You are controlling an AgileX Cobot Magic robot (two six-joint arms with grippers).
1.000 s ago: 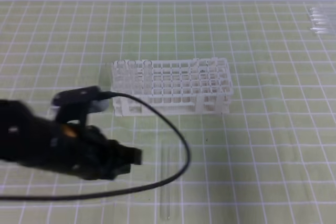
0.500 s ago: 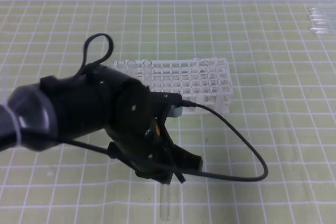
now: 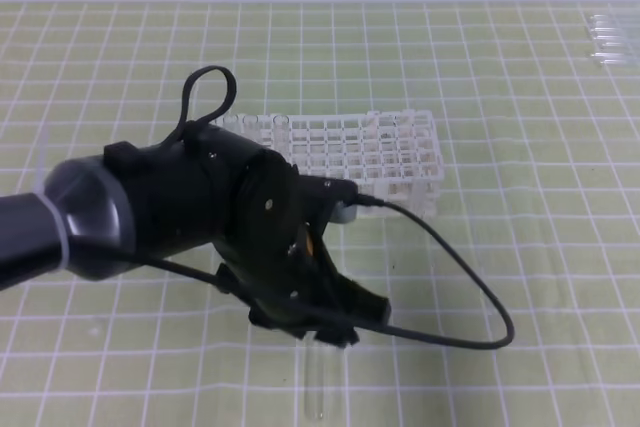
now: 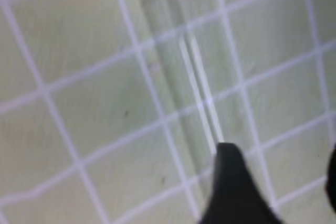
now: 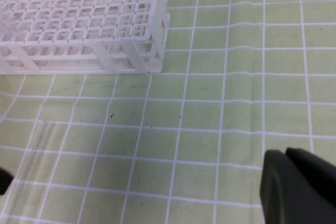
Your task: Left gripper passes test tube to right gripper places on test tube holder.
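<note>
The left gripper (image 3: 335,322) is hovering low over the tube (image 3: 318,392), which is lying flat on the mat (image 3: 520,247) before the rack (image 3: 370,152); the tube (image 4: 202,95) is running just beside one finger (image 4: 231,187), ungrasped. Jaws spread apart. The right gripper (image 5: 294,182) is sitting clenched.

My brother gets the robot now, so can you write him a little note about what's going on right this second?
Left gripper: low over the mat at the test tube, jaws parted, nothing held yet.
Right gripper: shut, empty, waiting off to the side over the mat.
Test tube: lying flat on the green mat, in front of the rack.
Test tube holder: standing on the mat behind the left arm; no tube of ours in it.
Done: only the approach.
Left: grab the tube, lift, hand it to the right gripper, put it in the holder.
</note>
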